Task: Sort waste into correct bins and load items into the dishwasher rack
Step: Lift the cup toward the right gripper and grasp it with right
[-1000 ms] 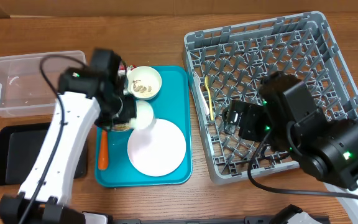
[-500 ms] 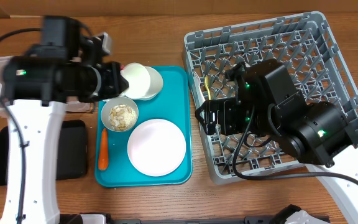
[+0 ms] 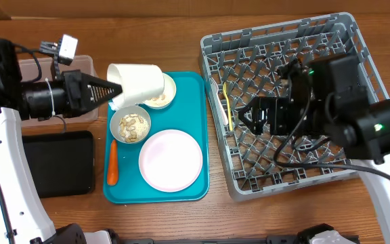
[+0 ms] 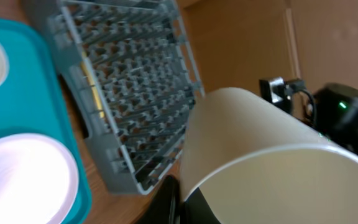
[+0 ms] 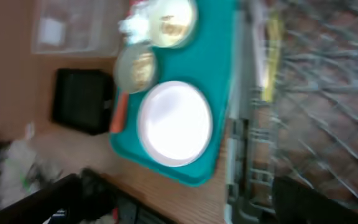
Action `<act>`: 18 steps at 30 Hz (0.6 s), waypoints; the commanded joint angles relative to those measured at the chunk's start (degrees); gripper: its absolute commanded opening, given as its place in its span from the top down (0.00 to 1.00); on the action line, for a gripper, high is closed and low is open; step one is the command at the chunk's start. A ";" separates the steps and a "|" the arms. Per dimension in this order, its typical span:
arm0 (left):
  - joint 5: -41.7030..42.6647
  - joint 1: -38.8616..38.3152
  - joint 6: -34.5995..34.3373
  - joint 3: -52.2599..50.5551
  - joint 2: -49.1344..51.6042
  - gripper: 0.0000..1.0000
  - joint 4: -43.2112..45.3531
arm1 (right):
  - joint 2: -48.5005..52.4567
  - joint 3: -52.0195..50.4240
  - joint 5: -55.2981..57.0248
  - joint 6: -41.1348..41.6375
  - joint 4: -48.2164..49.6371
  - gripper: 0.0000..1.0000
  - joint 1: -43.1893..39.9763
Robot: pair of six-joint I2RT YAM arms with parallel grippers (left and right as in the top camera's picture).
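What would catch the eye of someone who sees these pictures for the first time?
First, the white cup, which the left hand holds on its side over the top left corner of the teal tray in the overhead view. Next, the big grey dishwasher rack on the right, with the right arm above it. On the tray lie a pale plate, a bowl of crumbly scraps and a carrot.

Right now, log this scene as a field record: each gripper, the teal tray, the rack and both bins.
left gripper: shut on white cup, held on its side above the teal tray
right gripper: over dishwasher rack; open
on tray: bowl of scraps, second bowl, plate, carrot
in rack: yellow cutlery
bins: black tray; clear tub, mostly hidden by arm
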 commanded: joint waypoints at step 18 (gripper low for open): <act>15.13 -10.03 10.03 -1.90 0.20 0.96 0.66 | 0.20 -1.27 -32.26 -3.56 34.14 0.07 4.02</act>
